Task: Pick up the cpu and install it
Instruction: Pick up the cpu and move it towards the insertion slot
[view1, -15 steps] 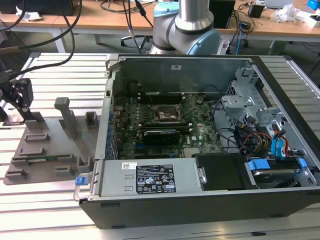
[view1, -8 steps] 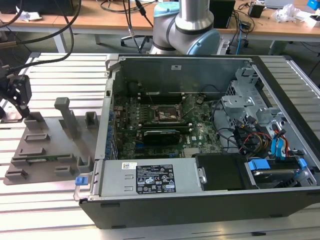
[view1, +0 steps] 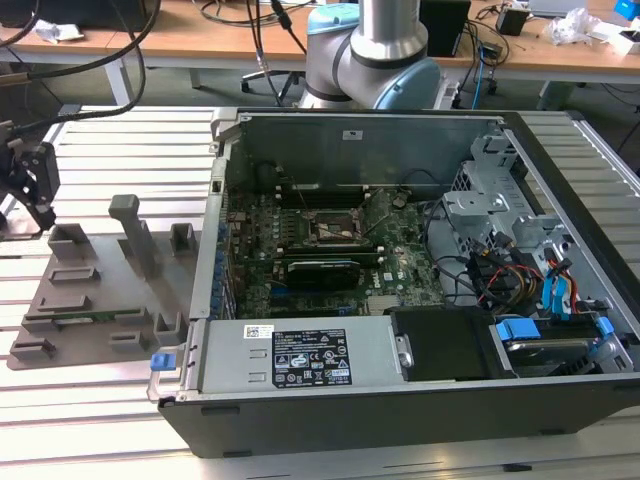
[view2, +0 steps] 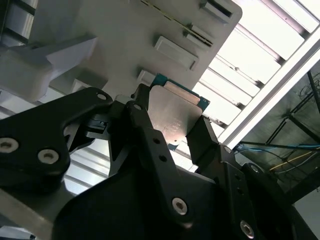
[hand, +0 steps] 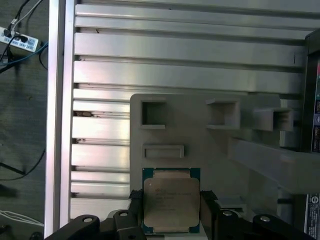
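We find the black two-finger gripper (hand: 171, 212) closed on the cpu (hand: 171, 196), a small flat square chip with a silver-grey metal lid on a green board. In both wrist views its fingers (hand: 135, 202) press against two opposite edges of the chip. In the second wrist view the cpu (view2: 172, 112) sits between the fingers (view2: 143, 125) of the gripper (view2: 175, 131) with its lid face showing. The lid carries several lines of faint print.

Behind the chip lies a pale grey moulded plastic holder tray (hand: 200, 150) with rectangular pockets and upright posts. It rests on a slatted aluminium table (hand: 175, 50).

In the exterior view the gripper (view1: 35, 195) hangs just above the nine o'clock edge of the holder tray (view1: 100, 290), on the exterior view's left. At three o'clock from the tray lies an open black desktop computer case (view1: 400, 415) on its side. Inside it we note a green motherboard (view1: 300, 285) with a square metal-framed socket (view1: 330, 228). At six o'clock from the socket, a silver power supply box (view1: 225, 350) bears a white printed label (view1: 305, 358). The arm's grey-and-blue joint (view1: 380, 55) stands at twelve o'clock behind the case.
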